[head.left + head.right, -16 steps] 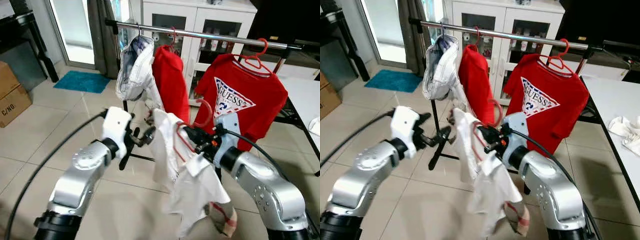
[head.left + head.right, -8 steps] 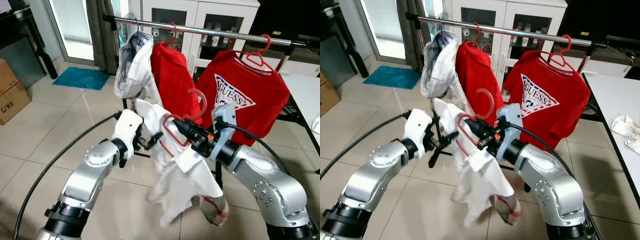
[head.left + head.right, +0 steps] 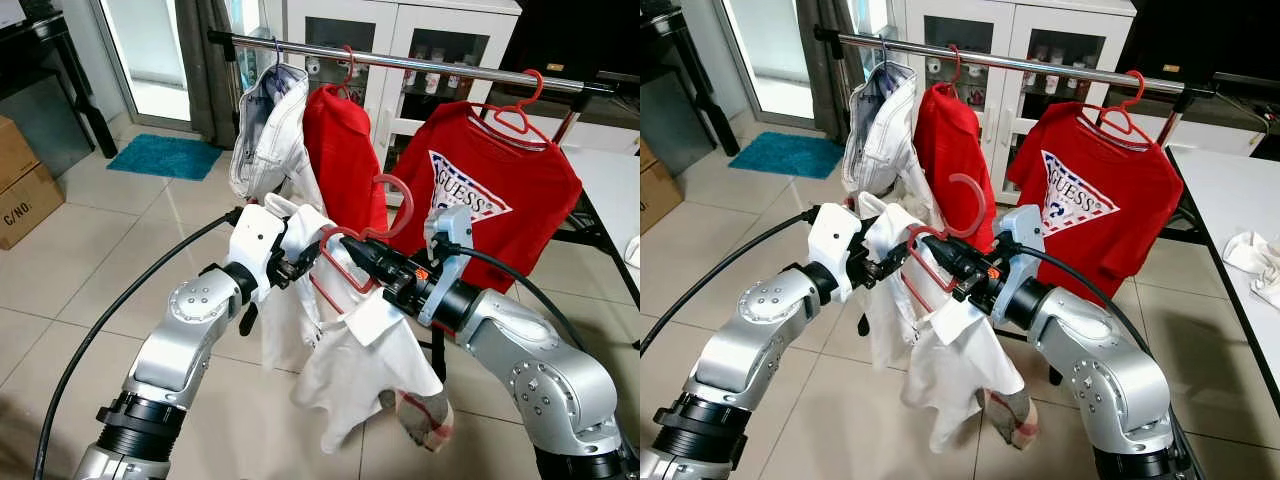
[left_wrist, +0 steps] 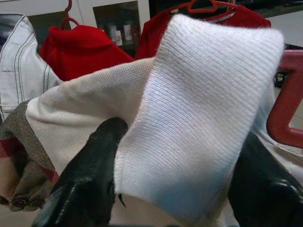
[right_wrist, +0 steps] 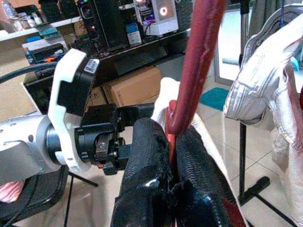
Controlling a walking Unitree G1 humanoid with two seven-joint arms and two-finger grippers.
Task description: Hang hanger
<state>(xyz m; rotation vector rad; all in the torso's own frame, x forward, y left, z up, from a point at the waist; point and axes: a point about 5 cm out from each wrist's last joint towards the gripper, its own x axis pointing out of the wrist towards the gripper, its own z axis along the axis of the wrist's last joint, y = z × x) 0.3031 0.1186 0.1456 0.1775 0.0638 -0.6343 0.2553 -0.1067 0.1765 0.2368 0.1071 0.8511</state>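
My right hand (image 3: pixel 352 247) is clenched on the red hanger (image 3: pixel 345 262), holding it below and in front of the clothes rail (image 3: pixel 400 62). A white polo shirt (image 3: pixel 350 355) is draped over the hanger. My left hand (image 3: pixel 292 262) is open around a fold of that shirt. On the rail hang a white denim jacket (image 3: pixel 265 130), a plain red shirt (image 3: pixel 340 150) and a red GUESS T-shirt (image 3: pixel 485 195).

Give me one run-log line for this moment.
right gripper: shut on red hanger | left gripper: open around white shirt | rail: hanger not hung
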